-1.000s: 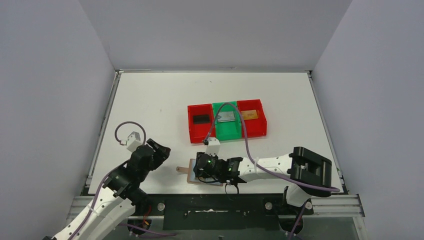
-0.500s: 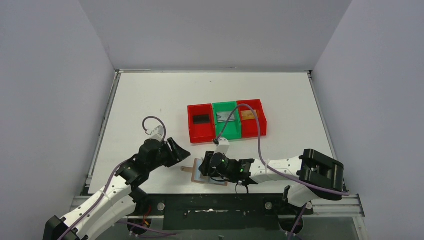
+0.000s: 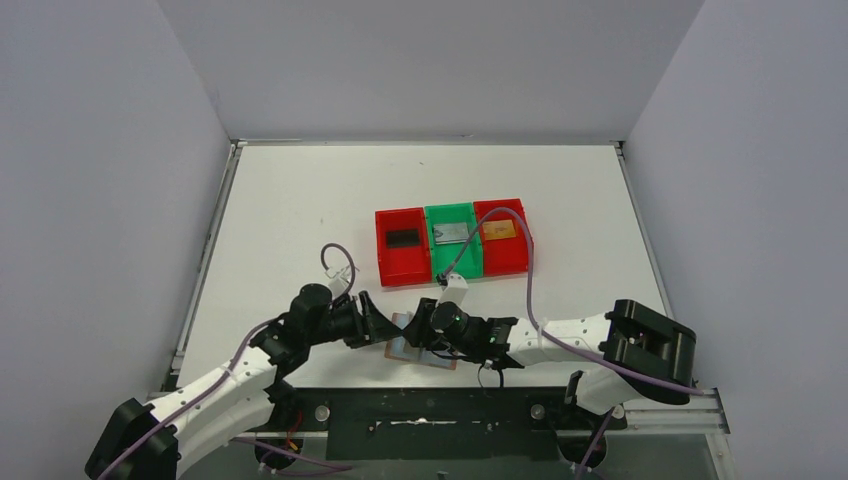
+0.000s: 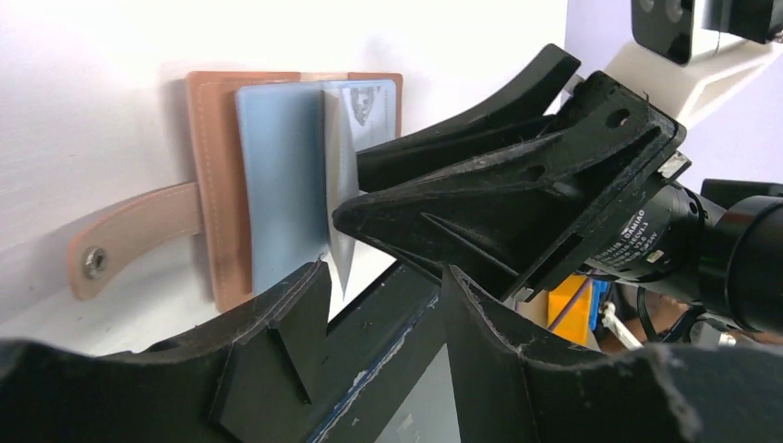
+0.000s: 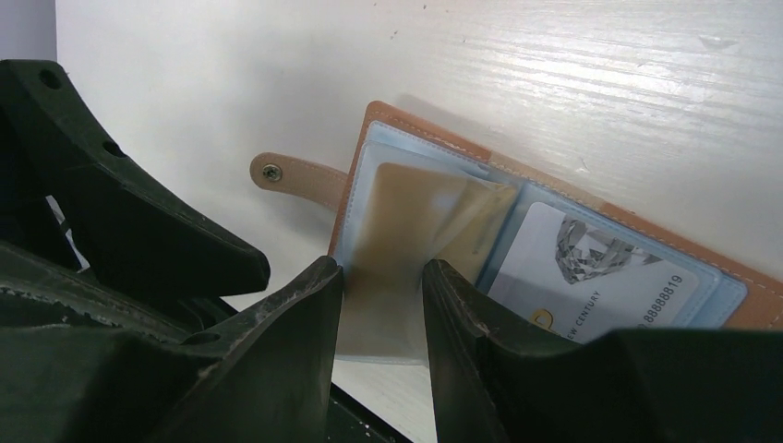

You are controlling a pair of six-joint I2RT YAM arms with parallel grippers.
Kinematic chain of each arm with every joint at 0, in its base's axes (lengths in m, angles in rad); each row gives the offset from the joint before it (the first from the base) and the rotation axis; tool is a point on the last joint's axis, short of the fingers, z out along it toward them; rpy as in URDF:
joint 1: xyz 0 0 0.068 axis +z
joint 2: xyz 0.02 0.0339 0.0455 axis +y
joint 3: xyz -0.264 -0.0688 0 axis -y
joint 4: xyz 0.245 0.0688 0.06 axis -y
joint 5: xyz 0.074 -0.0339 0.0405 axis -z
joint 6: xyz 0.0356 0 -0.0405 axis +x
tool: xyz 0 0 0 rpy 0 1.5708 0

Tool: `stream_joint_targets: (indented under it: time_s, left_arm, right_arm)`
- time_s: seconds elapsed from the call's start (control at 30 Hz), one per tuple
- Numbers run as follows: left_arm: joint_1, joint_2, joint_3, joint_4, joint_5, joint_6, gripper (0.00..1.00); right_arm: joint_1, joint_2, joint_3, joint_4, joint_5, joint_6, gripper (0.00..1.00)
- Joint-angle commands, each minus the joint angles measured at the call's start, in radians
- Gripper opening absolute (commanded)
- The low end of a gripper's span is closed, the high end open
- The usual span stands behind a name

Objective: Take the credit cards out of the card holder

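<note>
The tan card holder (image 3: 399,351) lies open near the table's front edge, its strap (image 4: 129,231) pointing left. My right gripper (image 3: 421,331) is shut on one clear pocket leaf (image 5: 406,208), lifted off the grey-blue lining (image 4: 277,185), with a tan card showing through it. A white credit card (image 5: 591,277) with a diamond print sits in the pocket to the right. My left gripper (image 4: 383,277) is open just left of the holder, close to the raised leaf's lower corner, with nothing between its fingers. Single credit cards lie in the bins: black (image 3: 402,238), silver (image 3: 452,233), gold (image 3: 498,229).
A row of three bins stands behind the holder: red (image 3: 384,262), green (image 3: 458,265), red (image 3: 524,255). The black front rail (image 3: 430,405) runs just below the holder. Both arms' fingers crowd together over the holder.
My left arm has swung right, up to the card holder, and its jaws have narrowed a little. My right gripper has shifted slightly right, still gripping the pocket leaf.
</note>
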Motion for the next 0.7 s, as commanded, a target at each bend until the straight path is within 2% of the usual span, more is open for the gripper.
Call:
stream_joint_targets:
  time_s: [0.0, 0.23, 0.5, 0.67]
  left_arm:
    - [-0.02, 0.036, 0.01, 0.127, 0.055, 0.002, 0.47]
    - [-0.068, 0.146, 0.012, 0.146, 0.022, 0.02, 0.47]
    - [-0.135, 0.261, 0.021, 0.263, -0.025, 0.011, 0.47]
    - [-0.158, 0.289, 0.028, 0.276, -0.071, 0.018, 0.37]
  right_arm:
    - [-0.01, -0.041, -0.003, 0.076, 0.015, 0.011, 0.37]
    - [-0.013, -0.033, -0.001, 0.073, 0.015, 0.013, 0.37]
    - [-0.019, -0.026, 0.0, 0.074, 0.012, 0.012, 0.37]
    - [-0.02, -0.027, -0.001, 0.075, 0.011, 0.014, 0.37]
